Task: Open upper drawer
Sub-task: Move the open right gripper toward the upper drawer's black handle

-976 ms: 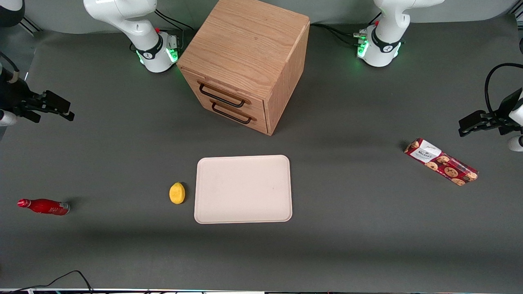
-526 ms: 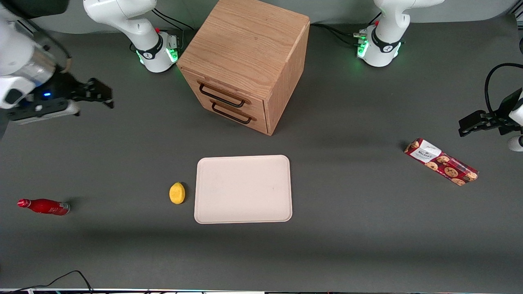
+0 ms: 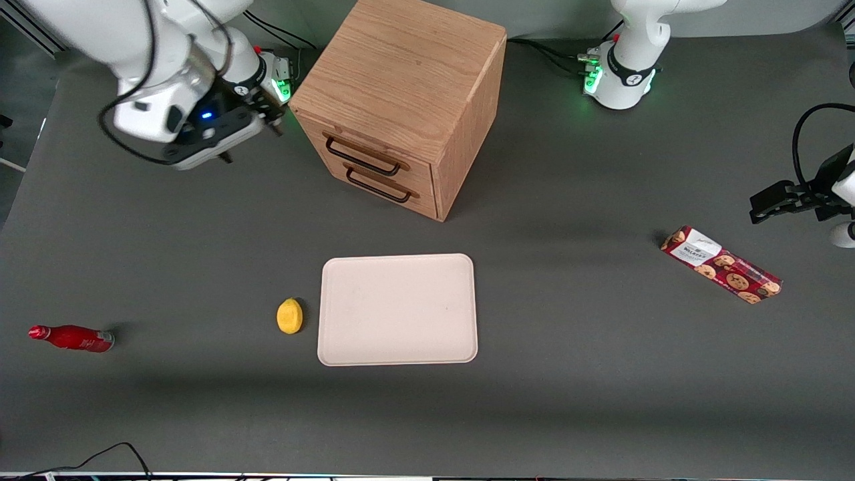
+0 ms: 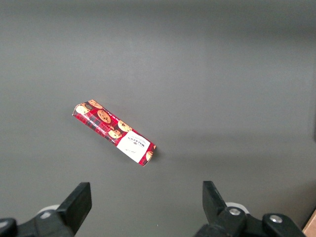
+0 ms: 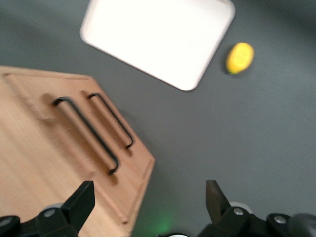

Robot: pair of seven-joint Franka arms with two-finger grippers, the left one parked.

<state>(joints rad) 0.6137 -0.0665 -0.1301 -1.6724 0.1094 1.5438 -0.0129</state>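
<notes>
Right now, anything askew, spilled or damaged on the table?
Two things lie on their sides: the red bottle at the working arm's end and the cookie box at the parked arm's. No spills or damage. Both drawers of the cabinet are shut. The tool, open, is beside it.

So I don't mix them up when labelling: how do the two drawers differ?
The upper drawer sits higher on the cabinet, directly under its top; the lower drawer sits below it, nearer the table. Both are shut, with light wood fronts and thin dark bar handles. The gripper, fingers open, hovers beside the cabinet, touching neither.
</notes>
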